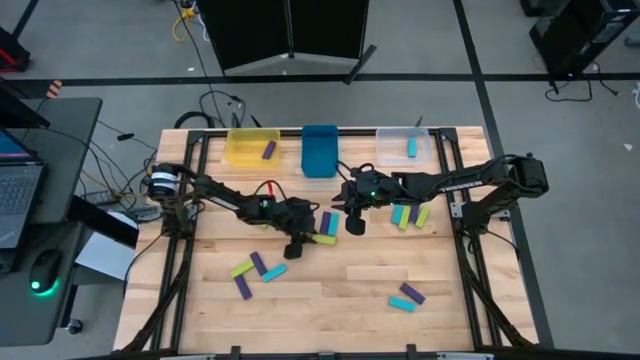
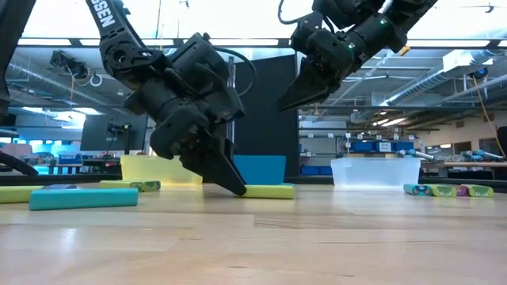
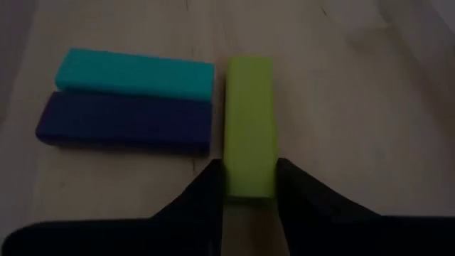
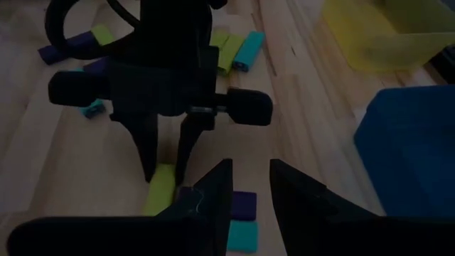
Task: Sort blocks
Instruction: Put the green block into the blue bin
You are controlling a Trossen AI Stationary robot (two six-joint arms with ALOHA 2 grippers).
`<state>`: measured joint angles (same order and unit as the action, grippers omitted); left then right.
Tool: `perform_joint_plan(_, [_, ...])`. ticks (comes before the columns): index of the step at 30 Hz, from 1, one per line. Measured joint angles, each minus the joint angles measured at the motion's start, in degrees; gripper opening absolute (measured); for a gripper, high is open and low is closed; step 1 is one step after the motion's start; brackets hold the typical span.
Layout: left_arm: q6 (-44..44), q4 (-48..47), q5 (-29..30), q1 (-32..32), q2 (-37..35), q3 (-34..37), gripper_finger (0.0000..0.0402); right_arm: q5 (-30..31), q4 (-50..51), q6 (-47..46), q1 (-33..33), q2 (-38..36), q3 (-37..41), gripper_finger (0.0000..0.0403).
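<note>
"TROSSEN" printed in white along the right arm. Left gripper (image 1: 297,243) down at table centre, fingers (image 3: 206,192) closed a little way around one end of a lime block (image 3: 249,124). Cyan block (image 3: 135,73) and purple block (image 3: 124,121) lying just beside it. Right gripper (image 1: 352,213) raised at one o'clock from it, slightly open, holding nothing. Yellow bin (image 1: 252,146), blue bin (image 1: 320,150), clear bin (image 1: 405,147) at twelve o'clock.

A robotics lab: a wooden table (image 1: 330,300) on a grey floor, a laptop (image 1: 18,200) on a desk at left, shelving (image 2: 372,146) beyond under strip lights.
</note>
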<state>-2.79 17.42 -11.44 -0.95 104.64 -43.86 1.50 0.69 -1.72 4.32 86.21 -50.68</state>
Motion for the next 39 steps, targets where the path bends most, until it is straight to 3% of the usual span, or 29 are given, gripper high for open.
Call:
perform_joint_plan(10, [-0.16, -13.27, 0.82, -1.61, -11.1, 0.24, 0.0105, -0.02, -0.14, 0.27, -1.0, 0.0, 0.0, 0.0106])
perform_joint_plan(15, [2.92, -14.55, -0.38, -5.5, -16.99, 0.22, 0.0105, -0.02, -1.88, 0.27, -1.75, 0.0, 0.0, 0.0111])
perform_joint_plan(20, [-5.32, -16.23, 10.41, -9.26, -20.9, -0.57, 0.0105, 0.7, -2.8, -1.86, -0.74, 0.0, -0.04, 0.0126])
perform_joint_plan(23, [-8.44, -16.33, 13.73, -12.96, -21.31, -3.67, 0.0105, 1.48, -2.86, -2.16, 1.03, 0.0, -0.04, 0.0139])
perform_joint_plan(29, [-14.5, -20.69, 13.94, -22.38, -17.29, -13.11, 0.0105, 1.51, -3.29, -1.71, 3.76, 0.0, -0.04, 0.0152])
perform_joint_plan(35, [-21.66, -27.64, 4.24, -31.16, -6.82, -24.76, 0.0105, 1.51, -3.2, -1.06, 5.39, 0.0, -0.04, 0.015])
perform_joint_plan(39, [-26.25, -34.31, 2.73, -34.2, 1.55, -33.46, 0.0105, 1.49, -2.59, -0.7, 5.91, 0.0, -0.04, 0.015])
